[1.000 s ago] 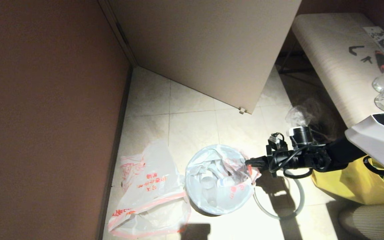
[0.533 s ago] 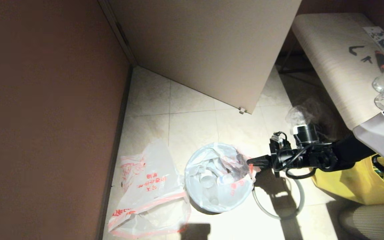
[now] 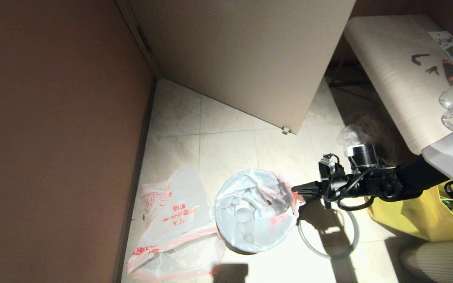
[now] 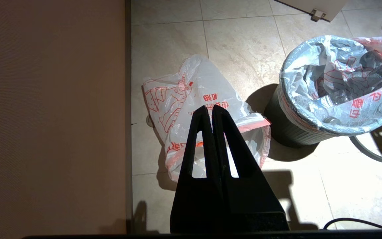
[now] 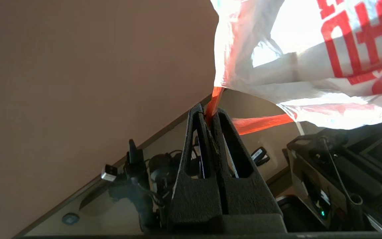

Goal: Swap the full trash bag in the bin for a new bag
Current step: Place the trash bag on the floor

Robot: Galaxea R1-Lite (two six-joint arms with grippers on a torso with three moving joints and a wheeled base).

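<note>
Full trash bag (image 3: 250,212) bears unreadable red printed characters.

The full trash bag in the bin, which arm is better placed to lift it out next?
Right. The right gripper is shut on the full trash bag's red-orange hem at the bin; the left gripper hangs shut, empty, over the new bag.

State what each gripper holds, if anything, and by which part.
The right gripper is shut on the full trash bag, pinching its red-orange hem at the rim nearest that arm. The left gripper is shut and holds nothing.
</note>
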